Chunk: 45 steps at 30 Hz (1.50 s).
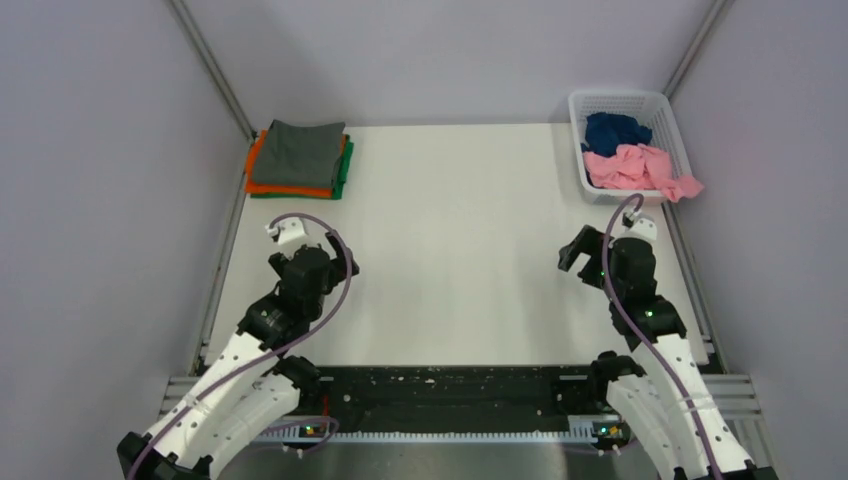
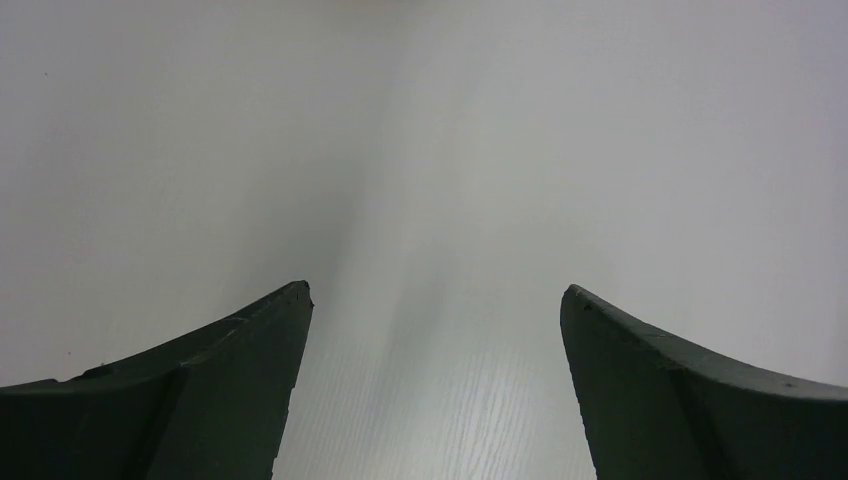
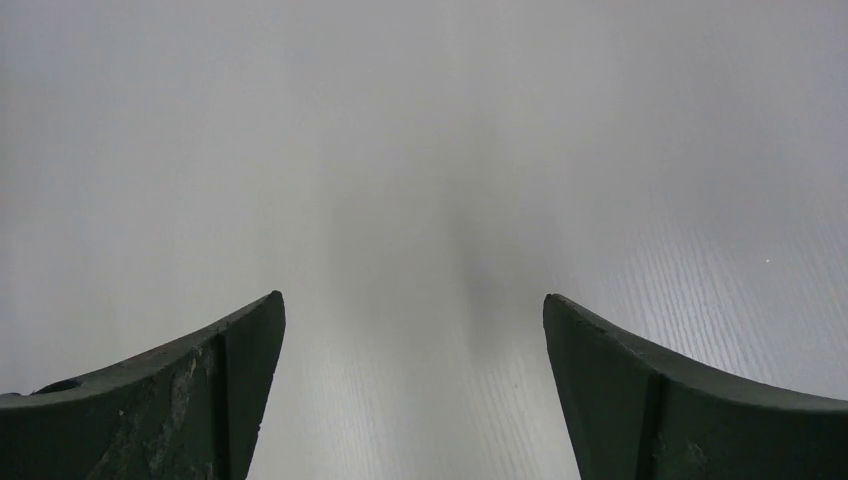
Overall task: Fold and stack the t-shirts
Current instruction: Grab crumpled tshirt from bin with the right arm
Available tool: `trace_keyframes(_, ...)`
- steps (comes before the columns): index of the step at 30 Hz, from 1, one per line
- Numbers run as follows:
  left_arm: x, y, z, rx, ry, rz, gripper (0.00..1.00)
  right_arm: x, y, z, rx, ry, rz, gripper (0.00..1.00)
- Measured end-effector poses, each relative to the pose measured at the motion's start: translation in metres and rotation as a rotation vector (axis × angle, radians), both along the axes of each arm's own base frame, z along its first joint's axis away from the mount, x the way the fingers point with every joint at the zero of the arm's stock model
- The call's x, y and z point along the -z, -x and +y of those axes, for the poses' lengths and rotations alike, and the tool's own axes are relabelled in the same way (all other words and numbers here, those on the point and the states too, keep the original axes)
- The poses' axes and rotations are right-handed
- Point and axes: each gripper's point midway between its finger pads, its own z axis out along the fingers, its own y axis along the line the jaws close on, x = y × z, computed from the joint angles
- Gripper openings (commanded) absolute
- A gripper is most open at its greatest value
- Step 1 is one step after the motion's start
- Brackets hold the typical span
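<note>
Up in the upper left of the top view, three folded t-shirts lie stacked at the far left corner of the white worktop (image 1: 450,250): the grey t-shirt (image 1: 305,152) is on top, the orange t-shirt (image 1: 262,180) shows beneath it along the left and near edges, and the green t-shirt (image 1: 343,172) peeks out on the right side and at the very bottom of the pile. In the upper right, a white lattice basket (image 1: 655,105) sits at the far right corner. It holds the crumpled navy t-shirt (image 1: 612,130) toward its far end and the crumpled pink t-shirt (image 1: 635,168) toward its near end, with a flap of pink hanging over the near right rim. Both arms are over bare worktop in the lower half of the frame, well apart from the stack and the basket. The left end effector (image 2: 436,288) has its fingers spread wide with nothing between them, only pale surface below. The right end effector (image 3: 412,297) is likewise spread wide and empty.
</note>
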Motion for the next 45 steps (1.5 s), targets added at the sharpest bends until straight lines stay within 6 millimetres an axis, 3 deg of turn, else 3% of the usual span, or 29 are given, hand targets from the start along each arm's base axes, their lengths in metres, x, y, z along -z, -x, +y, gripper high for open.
trace_keyframes(5,0.008,-0.002,-0.003,0.008,-0.011,0.032,0.99,0.002,-0.002,0.0,0.014,-0.016,0.007,0.99)
trace_keyframes(11,0.016,-0.009,-0.011,0.024,-0.011,0.054,0.99,-0.003,-0.028,-0.005,0.06,0.002,0.038,0.99)
trace_keyframes(15,0.026,-0.011,-0.012,0.024,-0.032,0.092,0.99,-0.033,-0.08,-0.016,0.111,0.017,0.035,0.98)
trace_keyframes(21,0.03,-0.012,-0.012,0.024,-0.042,0.107,0.99,-0.064,-0.184,-0.074,0.239,0.022,0.025,0.91)
trace_keyframes(25,0.03,-0.012,-0.011,0.019,-0.048,0.105,0.99,-0.053,-0.253,-0.114,0.291,0.029,0.062,0.84)
trace_keyframes(29,0.029,-0.012,-0.009,0.01,-0.055,0.102,0.99,-0.018,-0.295,-0.149,0.359,0.057,0.15,0.8)
trace_keyframes(33,0.029,-0.012,-0.008,0.005,-0.06,0.101,0.99,0.032,-0.3,-0.18,0.44,0.086,0.275,0.78)
trace_keyframes(36,0.03,-0.013,-0.008,0.004,-0.065,0.105,0.99,0.057,-0.294,-0.196,0.498,0.101,0.342,0.71)
trace_keyframes(37,0.031,-0.013,-0.008,0.003,-0.067,0.109,0.99,0.063,-0.292,-0.199,0.511,0.102,0.357,0.64)
trace_keyframes(41,0.035,-0.015,-0.008,0.002,-0.078,0.122,0.99,0.071,-0.292,-0.203,0.532,0.09,0.369,0.21)
trace_keyframes(45,0.034,-0.017,-0.009,0.003,-0.082,0.127,0.99,0.061,-0.298,-0.203,0.529,0.086,0.342,0.04)
